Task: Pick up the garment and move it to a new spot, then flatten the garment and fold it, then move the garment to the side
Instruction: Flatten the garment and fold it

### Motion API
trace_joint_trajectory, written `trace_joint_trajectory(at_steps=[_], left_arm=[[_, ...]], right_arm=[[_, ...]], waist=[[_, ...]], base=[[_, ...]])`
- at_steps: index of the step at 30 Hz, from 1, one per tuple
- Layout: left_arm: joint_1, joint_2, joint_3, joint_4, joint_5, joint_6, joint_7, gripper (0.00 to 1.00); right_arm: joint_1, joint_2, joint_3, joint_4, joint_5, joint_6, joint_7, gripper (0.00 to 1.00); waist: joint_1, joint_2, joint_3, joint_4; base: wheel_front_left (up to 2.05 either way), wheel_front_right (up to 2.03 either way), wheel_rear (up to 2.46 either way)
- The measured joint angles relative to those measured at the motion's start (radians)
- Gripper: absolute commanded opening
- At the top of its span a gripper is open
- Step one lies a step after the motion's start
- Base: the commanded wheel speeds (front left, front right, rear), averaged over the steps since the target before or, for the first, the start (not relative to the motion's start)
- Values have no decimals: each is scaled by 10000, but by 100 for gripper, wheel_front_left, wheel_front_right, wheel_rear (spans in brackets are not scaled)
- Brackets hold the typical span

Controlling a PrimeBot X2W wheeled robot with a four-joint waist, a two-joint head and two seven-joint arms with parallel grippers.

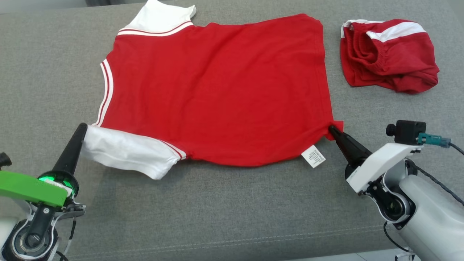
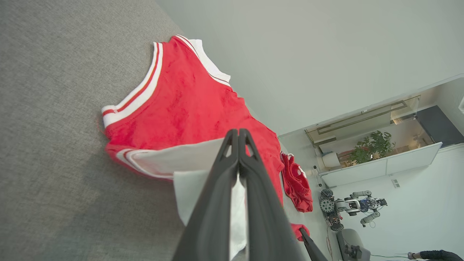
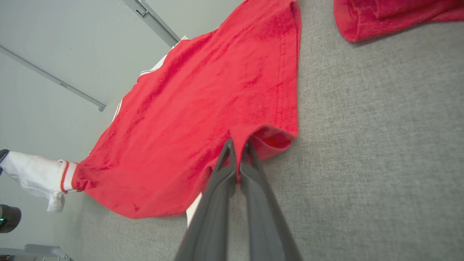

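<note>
Head view, garment: the red shirt (image 1: 217, 90) lies spread nearly flat across the centre and upper left of the frame on the grey padded surface (image 1: 224, 210), collar edge to the left, hem to the right
My left gripper (image 1: 82, 127): at the lower left of the frame, shut on the end of the white sleeve (image 1: 127, 152); the left wrist view shows white cloth nipped between my fingers (image 2: 217, 203)
My right gripper (image 1: 331, 129): at the lower right of the frame, closed tight on the near hem corner (image 1: 336, 126); red cloth bunches around the tips in the right wrist view
Care label (image 1: 313, 156): turned out below the near edge, just beside my right gripper
Second red item (image 1: 388, 54): crumpled at the upper right, apart from the shirt, untouched
Done, in my judgement: pick-up and relocation, and most of the flattening; the body is smooth with slight creases
Outstanding: near sleeve juts out at the lower left; no fold made; the shift to the side not yet done
Stage: I put it near the midpoint, gripped at both near ends and placed for a first fold
</note>
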Motion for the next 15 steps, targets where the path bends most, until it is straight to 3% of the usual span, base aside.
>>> trace_joint_trajectory(at_steps=[15], left_arm=[[-1811,242,159,1814,-242,380,855,0]], right_arm=[[-1652,368,-82,612,90,-17,786,0]], waist=[[0,0,947,-372]], base=[[0,0,0]])
